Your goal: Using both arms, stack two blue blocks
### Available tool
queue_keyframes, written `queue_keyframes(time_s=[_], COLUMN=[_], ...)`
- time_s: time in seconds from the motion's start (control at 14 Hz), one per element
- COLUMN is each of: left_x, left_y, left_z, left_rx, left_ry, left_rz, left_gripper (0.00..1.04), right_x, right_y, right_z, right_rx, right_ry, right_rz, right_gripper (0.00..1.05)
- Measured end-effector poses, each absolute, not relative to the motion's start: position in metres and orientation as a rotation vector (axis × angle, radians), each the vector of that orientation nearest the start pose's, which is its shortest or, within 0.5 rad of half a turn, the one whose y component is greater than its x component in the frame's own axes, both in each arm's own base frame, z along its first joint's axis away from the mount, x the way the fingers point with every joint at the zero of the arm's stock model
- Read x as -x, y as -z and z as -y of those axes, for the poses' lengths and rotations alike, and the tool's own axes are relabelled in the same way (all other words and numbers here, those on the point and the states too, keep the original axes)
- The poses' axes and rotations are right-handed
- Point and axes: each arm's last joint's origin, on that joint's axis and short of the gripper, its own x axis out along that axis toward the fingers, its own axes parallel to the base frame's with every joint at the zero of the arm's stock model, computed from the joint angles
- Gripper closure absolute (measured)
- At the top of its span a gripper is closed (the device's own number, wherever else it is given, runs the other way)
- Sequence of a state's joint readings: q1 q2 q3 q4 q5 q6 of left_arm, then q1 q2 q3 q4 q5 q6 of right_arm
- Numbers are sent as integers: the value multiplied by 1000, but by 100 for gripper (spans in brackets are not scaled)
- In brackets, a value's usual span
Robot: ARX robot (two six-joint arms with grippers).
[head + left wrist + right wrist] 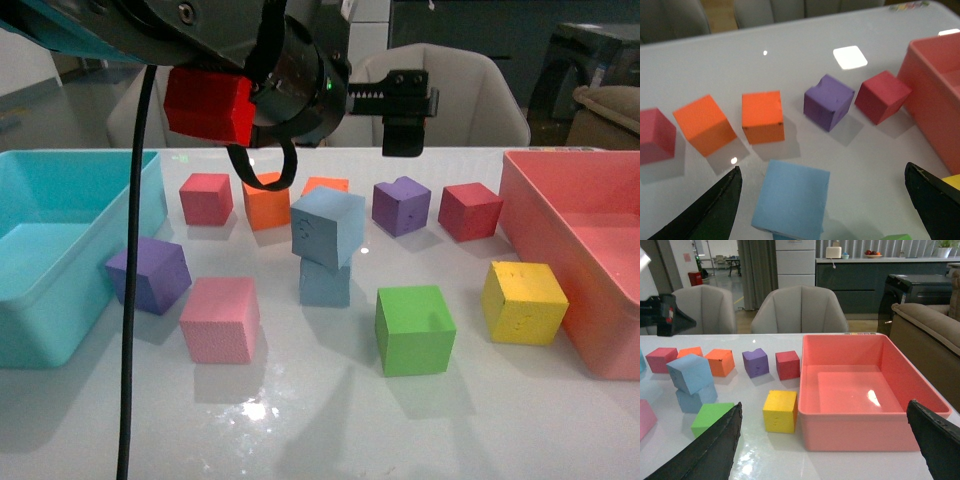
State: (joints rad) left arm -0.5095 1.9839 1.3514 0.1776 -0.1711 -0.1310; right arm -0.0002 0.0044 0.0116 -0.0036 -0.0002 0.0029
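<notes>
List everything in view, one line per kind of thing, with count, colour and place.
blue blocks: 2, sky blue, table centre; upper block sits twisted on the lower block.
purple cubes: 2; one beside the teal bin, one in the back row.
red cubes: 2; back row, one left, one right.
orange cubes: 2; back row, one nearer, one behind the stack.
pink cube: 1, front left.
green cube: 1, front centre.
yellow cube: 1, beside the pink bin.
teal bin: 1, left edge.
pink bin: 1, right edge.
chairs: pale, behind the table.
left gripper: black, open above the stack.
right gripper: black, open, facing the pink bin.
</notes>
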Motion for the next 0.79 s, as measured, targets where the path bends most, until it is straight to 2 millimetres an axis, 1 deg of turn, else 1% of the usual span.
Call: queue_keyframes(time_s=[0.07,0.14,0.21,0.29,0.36,0.43,0.5,0.57,0.64,0.79], left_x=[-378,-358,-336,-312,-294,-280,-270,-259,-241,-217], left_y=[-218,-234,-252,-267,-275,-268,-251,-234,-219,-211], left_z=[213,212,211,206,189,159,127,106,89,65], left_rx=[-39,-56,-73,-63,-6,19,13,-1,-11,-2], left_ry=[329,357,388,376,208,64,-10,-37,-13,2], left_rz=[-365,-277,-184,-78,32,58,39,6,-16,8], left_gripper=[7,7,7,10,22,35,48,58,73,98], right_x=[-97,-97,-97,-97,-97,-97,-97,-97,-97,-97], right_y=[-167,-167,-167,-167,-167,-167,-167,-167,-167,-167], right_z=[0,0,0,0,0,0,0,0,0,0], right_rx=[-3,-3,-3,-3,-3,-3,-3,-3,-3,-3], right_ry=[0,0,0,0,0,0,0,0,0,0], right_rz=[4,4,4,4,4,4,4,4,4,4], right_gripper=[6,6,6,6,6,6,6,6,6,6])
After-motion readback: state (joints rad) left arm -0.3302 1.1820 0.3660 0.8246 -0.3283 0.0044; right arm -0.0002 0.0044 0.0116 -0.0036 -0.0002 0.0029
